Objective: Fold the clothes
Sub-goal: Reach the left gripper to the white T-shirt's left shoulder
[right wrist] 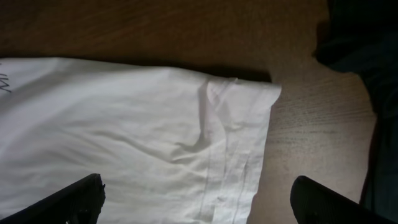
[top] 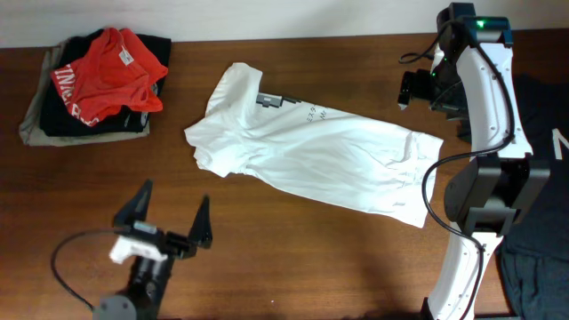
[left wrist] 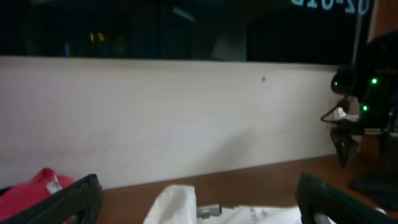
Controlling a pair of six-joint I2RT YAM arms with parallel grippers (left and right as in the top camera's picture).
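Note:
The clothes, a white T-shirt [top: 302, 151], lie crumpled and slanted across the middle of the table, with a grey tag near the upper left end. My left gripper [top: 173, 203] stands open near the front edge, apart from the shirt and empty. In the left wrist view the shirt [left wrist: 174, 205] lies low between the black fingers [left wrist: 68, 202]. My right gripper [top: 411, 87] hangs open above the shirt's right end. The right wrist view looks down on the hem [right wrist: 242, 155], with the gripper [right wrist: 199, 208] empty.
A pile of dark garments topped by a red one [top: 107, 71] sits at the back left corner. A black garment [top: 542, 133] lies at the right edge, also showing in the right wrist view [right wrist: 360, 37]. A pale wall [left wrist: 186, 118] runs behind the table.

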